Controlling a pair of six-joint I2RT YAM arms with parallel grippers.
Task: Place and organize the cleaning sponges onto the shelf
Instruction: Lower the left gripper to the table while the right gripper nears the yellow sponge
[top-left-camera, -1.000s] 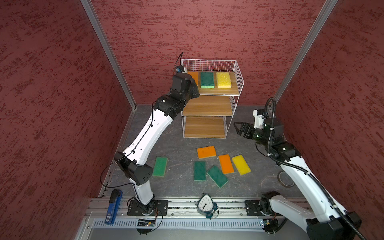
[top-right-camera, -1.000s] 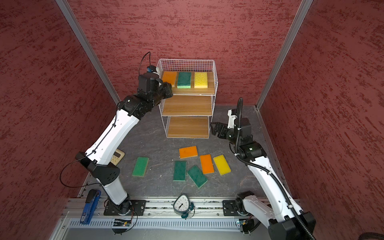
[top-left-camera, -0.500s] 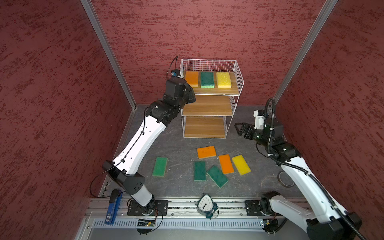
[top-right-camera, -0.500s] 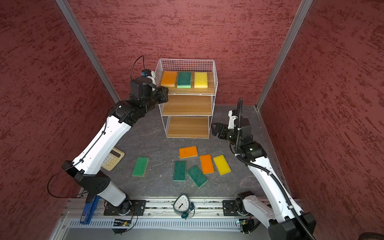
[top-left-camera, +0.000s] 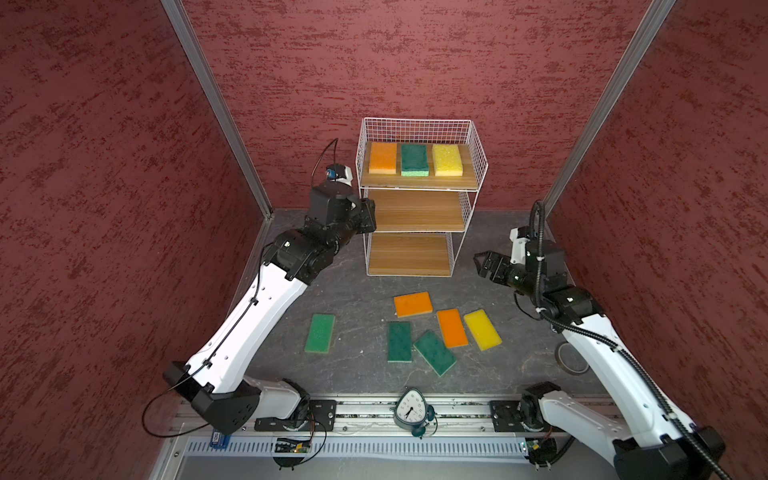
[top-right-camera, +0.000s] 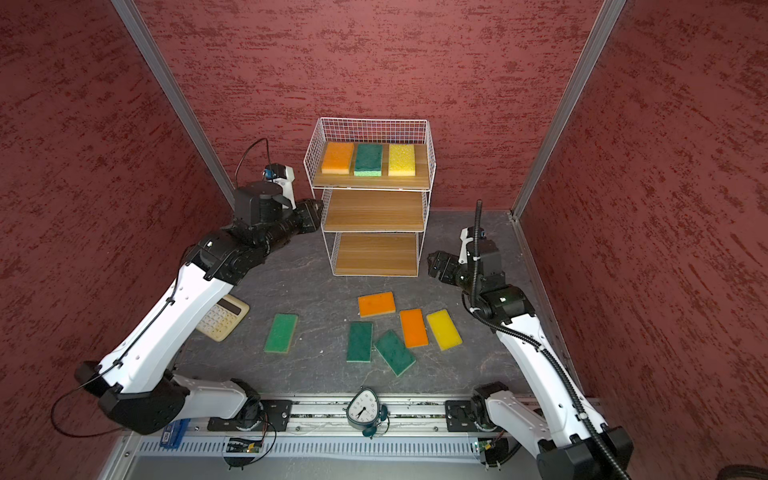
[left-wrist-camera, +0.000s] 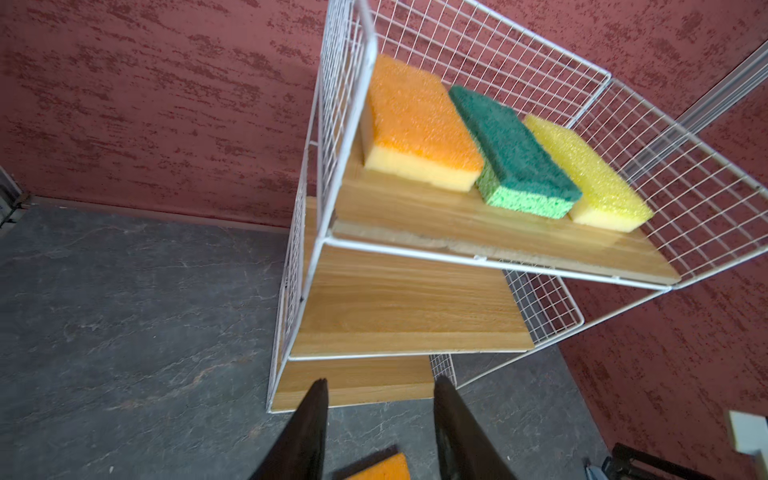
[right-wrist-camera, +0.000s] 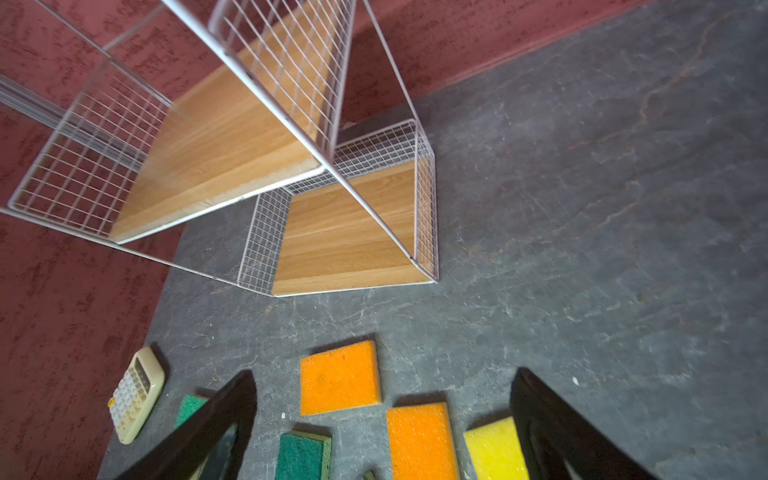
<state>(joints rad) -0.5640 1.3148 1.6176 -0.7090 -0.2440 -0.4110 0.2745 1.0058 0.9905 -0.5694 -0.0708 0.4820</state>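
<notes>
Black fingers of the left gripper (left-wrist-camera: 380, 386) stand parted with nothing between them. They are level with the middle tier, just beside the left wire wall of the shelf (top-left-camera: 415, 210). The right gripper (right-wrist-camera: 386, 374) hangs spread wide and empty near the shelf's right side.

The top board carries a neat row: the orange top sponge (top-left-camera: 382, 158), the green top sponge (top-left-camera: 414, 160) and the yellow top sponge (top-left-camera: 447, 160). The middle and bottom boards are bare.

Six sponges lie flat on the grey floor in front. The lone green sponge (top-left-camera: 320, 333) is off to the left, and five are clustered near the middle.

The step in hand looks like a fetch. To do it well, the left arm should draw clear of the wire wall before it swings down. The lone green sponge suits it best, since it lies on the arm's own side and well apart from the rest.

The fingers should straddle the short width and close gently, because foam gives. The tilted green sponge (top-left-camera: 434, 352) lies against or just beside its neighbours and could drag them. The cream calculator (top-right-camera: 222, 318) under the left arm stays out of this.
</notes>
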